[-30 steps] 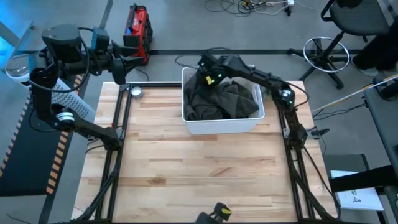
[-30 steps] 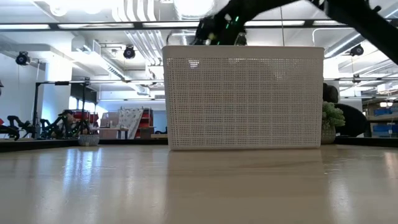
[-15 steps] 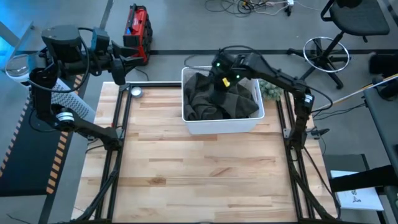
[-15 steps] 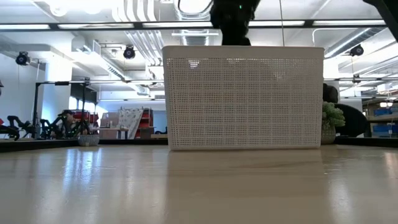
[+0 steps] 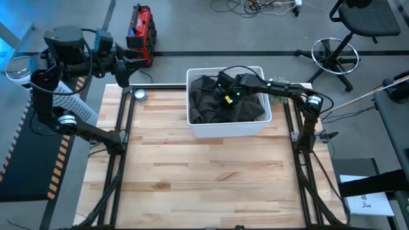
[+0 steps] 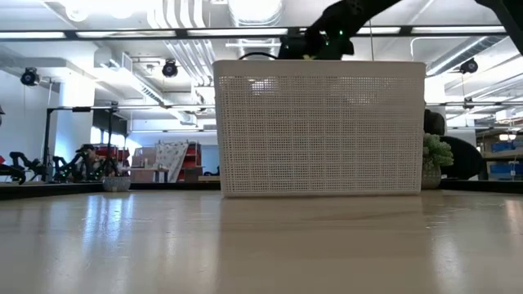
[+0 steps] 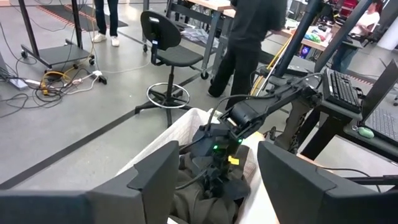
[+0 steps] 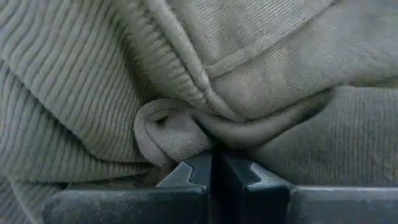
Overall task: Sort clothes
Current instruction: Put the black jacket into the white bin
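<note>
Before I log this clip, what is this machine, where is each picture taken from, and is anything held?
Two dark robot arms work at a wooden table. One picture looks straight down, one looks level across the tabletop, and one comes from each wrist. A white basket of clothes stands at the table's far side. The right gripper is down in the basket; its wrist picture shows its fingers closed together against a fold of olive-grey top, so it seems to pinch it. The left gripper waits, open, off the table's far left corner.
</note>
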